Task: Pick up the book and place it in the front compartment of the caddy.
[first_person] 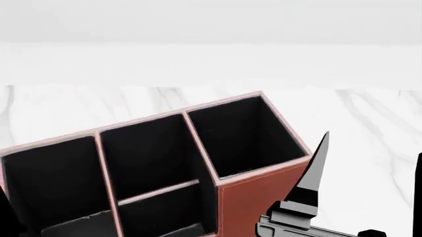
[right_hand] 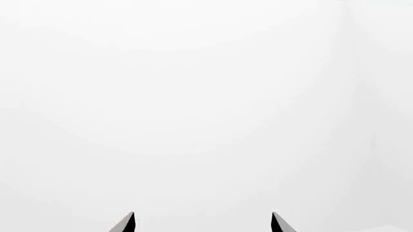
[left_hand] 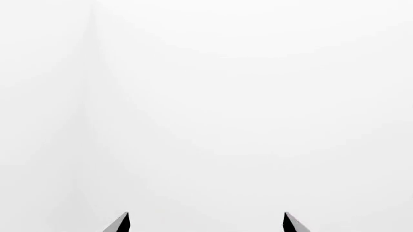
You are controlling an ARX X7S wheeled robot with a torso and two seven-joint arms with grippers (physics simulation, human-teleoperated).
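Only the head view shows the caddy (first_person: 264, 197) on the marble counter (first_person: 369, 128). Both wrist views face blank white, left claw (left_hand: 206, 223) and right claw (right_hand: 202, 222) spread wide, empty.

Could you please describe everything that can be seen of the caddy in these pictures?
The caddy shows only in the head view, cropped at the lower edge. It looks like reddish-brown leather with pale stitched rims and black lining. It stands upright and angled on the white marbled table. A tall square end cell, two middle cells split by a low cross divider, and a further cell show. Nothing visibly touches it.
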